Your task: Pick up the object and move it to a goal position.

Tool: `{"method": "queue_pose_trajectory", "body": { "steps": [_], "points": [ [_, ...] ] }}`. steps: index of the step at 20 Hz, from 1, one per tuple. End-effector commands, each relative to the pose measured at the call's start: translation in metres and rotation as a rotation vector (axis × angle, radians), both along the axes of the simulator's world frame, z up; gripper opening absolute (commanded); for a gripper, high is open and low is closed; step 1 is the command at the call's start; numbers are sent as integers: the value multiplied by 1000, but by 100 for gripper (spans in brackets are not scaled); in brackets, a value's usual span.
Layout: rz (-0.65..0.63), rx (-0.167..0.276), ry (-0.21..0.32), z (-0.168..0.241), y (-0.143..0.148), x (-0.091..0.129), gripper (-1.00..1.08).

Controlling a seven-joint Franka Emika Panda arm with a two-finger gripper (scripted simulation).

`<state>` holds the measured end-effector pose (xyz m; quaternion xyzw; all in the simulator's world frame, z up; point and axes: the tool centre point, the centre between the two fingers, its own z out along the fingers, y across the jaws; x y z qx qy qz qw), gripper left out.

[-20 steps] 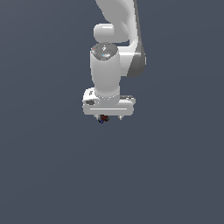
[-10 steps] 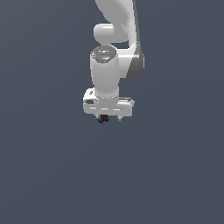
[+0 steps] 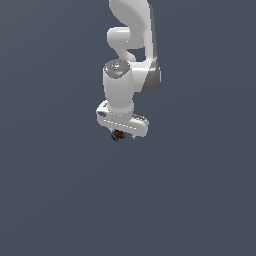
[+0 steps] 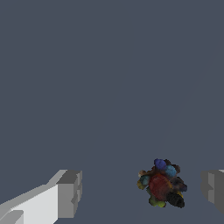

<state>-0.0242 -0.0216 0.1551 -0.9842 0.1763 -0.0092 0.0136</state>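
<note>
The object (image 4: pixel 161 184) is a tiny dark lump with red and blue patches, lying on the grey floor. In the wrist view it sits between my two fingers, nearer one of them, and touches neither. My gripper (image 4: pixel 141 191) is open, with one grey fingertip (image 4: pixel 70 192) on one side and the other fingertip (image 4: pixel 214 190) at the picture's edge. In the exterior view the object (image 3: pixel 117 135) shows just under the white hand, and the gripper (image 3: pixel 120 136) is still above it. The fingers are mostly hidden there by the hand.
The white arm (image 3: pixel 131 45) comes down from the top of the exterior view. The plain grey floor (image 3: pixel 60 200) surrounds the object. No other thing shows.
The wrist has sunk slightly toward the floor. The object has not moved and the fingers stay apart.
</note>
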Motion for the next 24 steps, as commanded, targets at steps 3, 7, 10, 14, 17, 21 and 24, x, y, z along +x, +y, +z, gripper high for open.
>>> {"method": "queue_pose_trajectory", "body": {
  "steps": [3, 7, 10, 14, 17, 21, 24],
  "points": [
    [-136, 2, 7, -14, -4, -14, 100],
    [-257, 2, 13, -26, -8, -27, 100],
    [-348, 1, 17, -35, -12, -37, 100],
    [-471, 0, 22, -46, -16, -51, 100],
    [-563, -2, 25, -53, -20, -61, 100],
    [-670, -6, 28, -62, -24, -74, 100],
    [-734, -8, 30, -67, -26, -82, 100]
  ]
}}
